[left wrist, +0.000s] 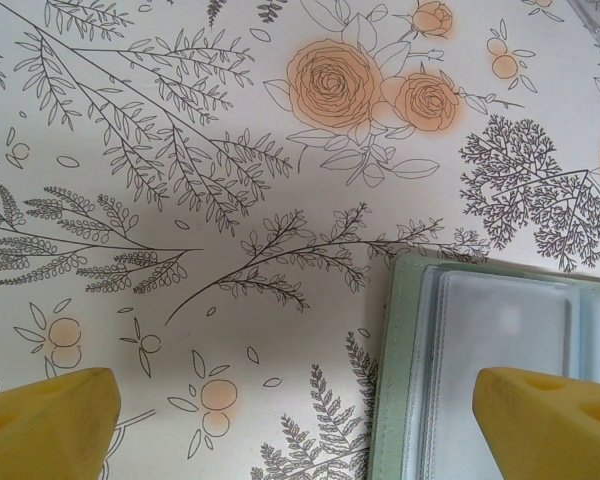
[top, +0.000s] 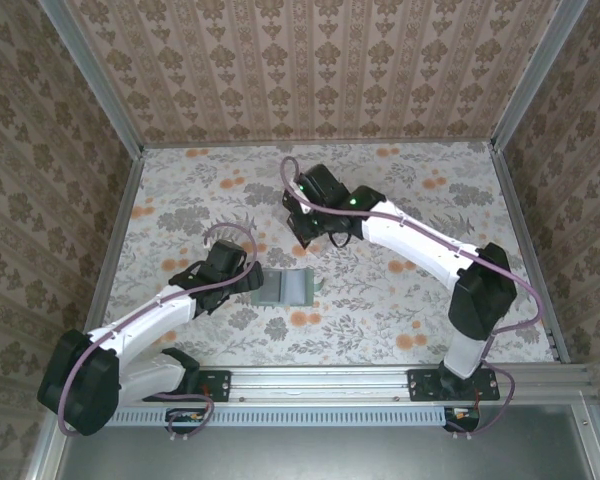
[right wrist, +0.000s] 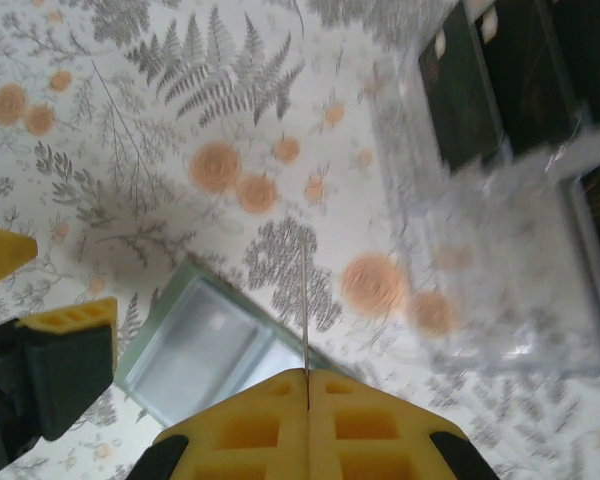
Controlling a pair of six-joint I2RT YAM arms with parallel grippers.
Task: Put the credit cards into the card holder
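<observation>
The left gripper (left wrist: 300,425) stands wide open and empty, its fingertips either side of the open card holder's (left wrist: 392,400) edge at the frame's lower right. The right gripper (right wrist: 308,385) is closed on 1 thin credit card (right wrist: 306,300), seen edge-on at centre frame.

White arms (top: 145,318), purple cables (top: 232,229), yellow fingers (left wrist: 50,420)

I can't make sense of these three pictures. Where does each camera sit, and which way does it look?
Top: above and behind the arms, looking down on the table; left arm and right arm show, wallet between them.
Left wrist: on the left arm, facing down at the table; the left pincer, open, spans the wallet's edge.
Right wrist: on the right arm, facing down; the right pincer, shut, pinches a card edge-on, wallet and rack beyond.
Shared: all three show the wallet.
</observation>
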